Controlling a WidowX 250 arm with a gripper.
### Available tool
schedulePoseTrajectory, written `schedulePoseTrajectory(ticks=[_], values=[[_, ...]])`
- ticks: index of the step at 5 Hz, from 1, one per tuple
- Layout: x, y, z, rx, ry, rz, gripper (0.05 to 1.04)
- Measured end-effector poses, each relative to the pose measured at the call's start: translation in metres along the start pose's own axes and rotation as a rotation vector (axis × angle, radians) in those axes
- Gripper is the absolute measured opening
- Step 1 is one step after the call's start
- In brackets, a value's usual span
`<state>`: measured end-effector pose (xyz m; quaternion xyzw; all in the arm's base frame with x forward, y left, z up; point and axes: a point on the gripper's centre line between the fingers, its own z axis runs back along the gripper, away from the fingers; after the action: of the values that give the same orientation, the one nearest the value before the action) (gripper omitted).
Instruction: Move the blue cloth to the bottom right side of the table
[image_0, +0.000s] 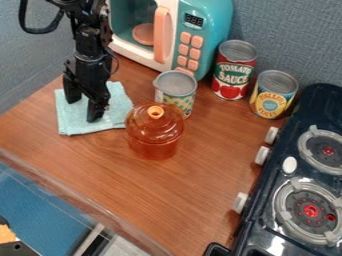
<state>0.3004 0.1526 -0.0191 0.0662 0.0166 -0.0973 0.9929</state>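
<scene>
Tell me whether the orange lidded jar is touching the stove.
Apart. The camera view shows a broad stretch of bare wooden table between the jar's right side and the stove's nearest knobs.

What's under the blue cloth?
Brown wooden tabletop shows along the near edge of the light blue fabric cloth. What lies beneath is covered, so I can't tell; the black end effector hides part of its top.

Jar (153, 143): glossy see-through plastic
Blue cloth (70, 117): matt fabric, left of jar
Table (100, 165): smooth wood, beneath jar
Stove (275, 175): glossy plastic, right of jar
</scene>
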Motion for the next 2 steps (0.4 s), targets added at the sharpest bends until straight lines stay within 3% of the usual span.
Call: schedulePoseTrajectory(ticks=[2], values=[[-0.018,-0.02,0.001,-0.008,-0.004,-0.017,0.999]])
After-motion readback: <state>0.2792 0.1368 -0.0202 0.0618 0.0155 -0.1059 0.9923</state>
